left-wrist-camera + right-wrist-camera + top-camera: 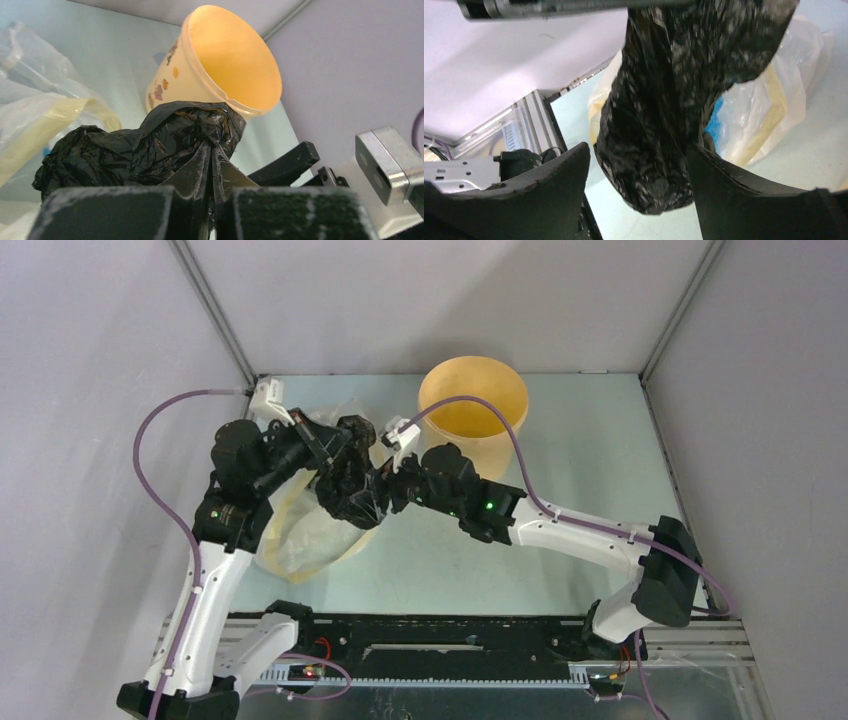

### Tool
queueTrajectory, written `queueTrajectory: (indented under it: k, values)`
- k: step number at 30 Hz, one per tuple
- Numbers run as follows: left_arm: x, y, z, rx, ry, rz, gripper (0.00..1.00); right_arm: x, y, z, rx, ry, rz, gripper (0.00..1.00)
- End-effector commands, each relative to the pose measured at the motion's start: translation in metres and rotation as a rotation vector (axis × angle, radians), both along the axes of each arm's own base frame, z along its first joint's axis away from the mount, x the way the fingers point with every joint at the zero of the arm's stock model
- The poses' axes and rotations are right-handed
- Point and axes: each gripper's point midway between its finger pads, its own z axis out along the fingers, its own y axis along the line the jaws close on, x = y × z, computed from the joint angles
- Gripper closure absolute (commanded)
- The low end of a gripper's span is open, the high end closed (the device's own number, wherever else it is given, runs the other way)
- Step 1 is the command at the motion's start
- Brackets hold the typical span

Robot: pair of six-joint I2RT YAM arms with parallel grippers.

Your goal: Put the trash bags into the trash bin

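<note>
The black trash bag [350, 480] hangs bunched in the air left of the yellow-orange trash bin [472, 410]. My left gripper [335, 445] is shut on the bag's top; in the left wrist view my left gripper [220, 165] pinches the crinkled black film [150, 150], with the bin [230, 60] beyond. My right gripper [398, 485] is open beside the bag. In the right wrist view my right gripper [639, 165] has its fingers spread on either side of the hanging bag [664, 110]; one finger touches it.
A clear translucent bag with a pale-yellow band [300, 530] lies on the table under and left of the black bag; it shows in the right wrist view [769, 95] with a blue lump inside. Grey walls enclose the table.
</note>
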Motion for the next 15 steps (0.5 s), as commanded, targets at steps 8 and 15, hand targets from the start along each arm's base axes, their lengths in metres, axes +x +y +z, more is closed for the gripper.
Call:
queueTrajectory:
  k: [8,15]
  values:
    - [-0.052,-0.05,0.069,-0.2,-0.119,-0.372,0.87,0.006,-0.014,0.067,0.118,-0.06,-0.065,0.69]
    - [-0.034,-0.02,0.031,-0.092,-0.079,-0.152,0.16,0.011,-0.06,0.053,0.054,0.001,-0.204,1.0]
